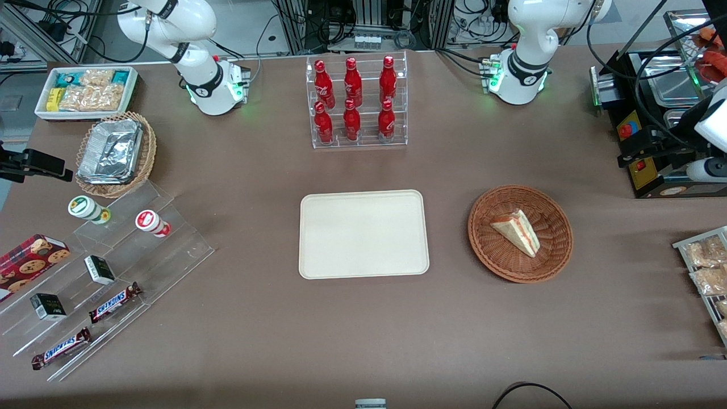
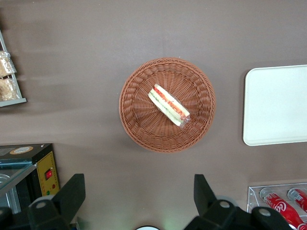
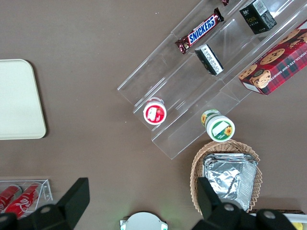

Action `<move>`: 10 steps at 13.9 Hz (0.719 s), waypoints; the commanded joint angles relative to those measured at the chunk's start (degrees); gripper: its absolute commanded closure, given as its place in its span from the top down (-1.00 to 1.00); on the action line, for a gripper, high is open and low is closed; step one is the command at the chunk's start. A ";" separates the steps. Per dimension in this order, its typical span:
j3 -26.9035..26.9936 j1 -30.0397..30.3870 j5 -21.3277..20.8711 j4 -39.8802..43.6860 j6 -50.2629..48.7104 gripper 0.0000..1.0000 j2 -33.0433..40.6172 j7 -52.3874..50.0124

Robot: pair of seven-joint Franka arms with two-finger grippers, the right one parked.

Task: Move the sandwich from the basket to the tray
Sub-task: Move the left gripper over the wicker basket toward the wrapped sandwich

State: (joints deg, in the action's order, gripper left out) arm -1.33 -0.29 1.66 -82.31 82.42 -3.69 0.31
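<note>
The sandwich (image 1: pixel 517 232) is a pale wedge with red and green filling along one edge. It lies in the round reddish-brown wicker basket (image 1: pixel 519 233), toward the working arm's end of the table. The cream tray (image 1: pixel 363 234) lies flat and bare beside the basket, at the table's middle. In the left wrist view the sandwich (image 2: pixel 169 105) lies in the basket (image 2: pixel 167 104) and the tray's edge (image 2: pixel 276 104) shows. My gripper (image 2: pixel 139 194) hangs high over the table near the basket, open and empty, its fingers (image 2: pixel 72 191) wide apart.
A clear rack of red bottles (image 1: pixel 358 102) stands farther from the camera than the tray. A black machine (image 1: pixel 653 142) and a rack of snack bags (image 1: pixel 707 272) sit at the working arm's end. A foil-filled tan basket (image 1: pixel 113 152), a snack box and clear display steps lie toward the parked arm's end.
</note>
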 commanded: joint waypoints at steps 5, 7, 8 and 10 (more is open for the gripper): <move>0.19 -0.50 -0.43 -5.03 3.35 1.00 0.17 0.22; 0.10 -1.19 -0.43 -8.46 7.21 1.00 0.34 0.22; 0.10 -1.72 -0.52 -10.31 8.89 1.00 0.52 0.22; 0.10 -2.16 -0.52 -14.87 13.54 1.00 0.61 0.05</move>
State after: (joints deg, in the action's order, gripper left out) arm -1.46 -1.42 1.64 -92.56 92.05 -4.20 0.31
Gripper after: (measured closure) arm 0.000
